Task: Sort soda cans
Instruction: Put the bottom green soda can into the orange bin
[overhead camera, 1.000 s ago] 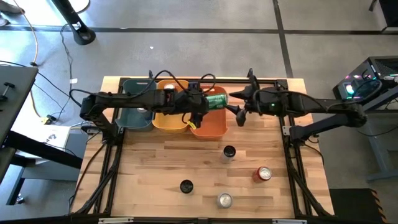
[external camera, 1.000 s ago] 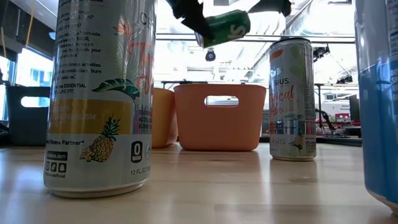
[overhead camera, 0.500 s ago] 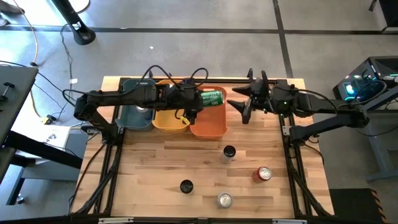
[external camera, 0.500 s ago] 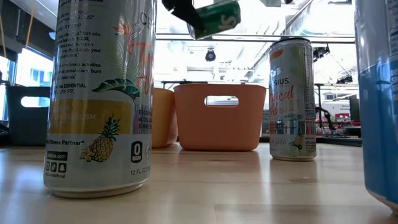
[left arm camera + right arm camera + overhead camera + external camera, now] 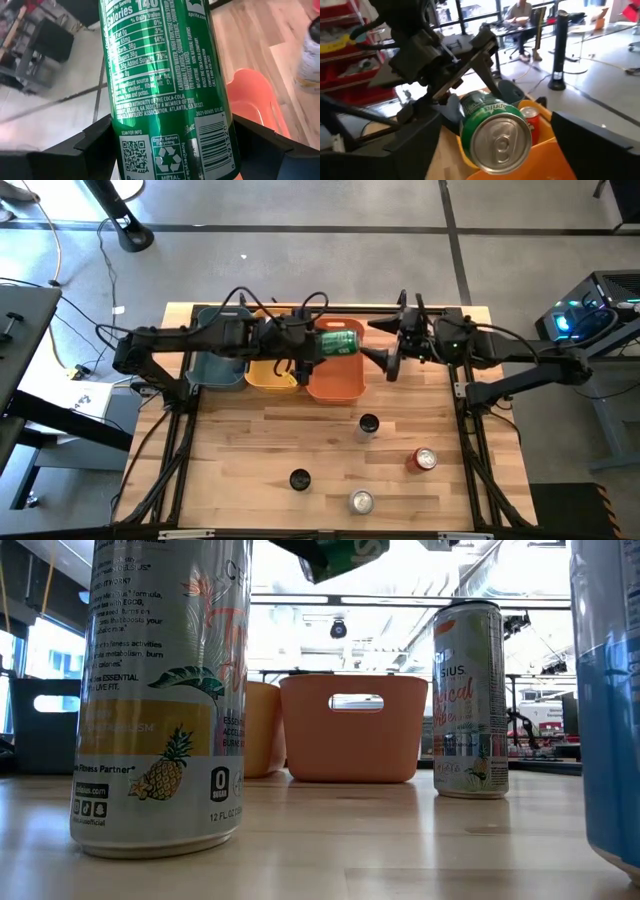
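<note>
Left tool [image 5: 312, 346] clamps green metal soda can [image 5: 339, 342] sideways above orange plastic bin [image 5: 335, 385] — hand to right tool before releasing | right tool [image 5: 385, 352] spread wide, empty, just right.

Bright backlit windows, blurred near cans

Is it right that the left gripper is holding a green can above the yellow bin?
Not quite. The left gripper does hold the green can, but the high view shows it above the orange bin, not the yellow bin.
</note>
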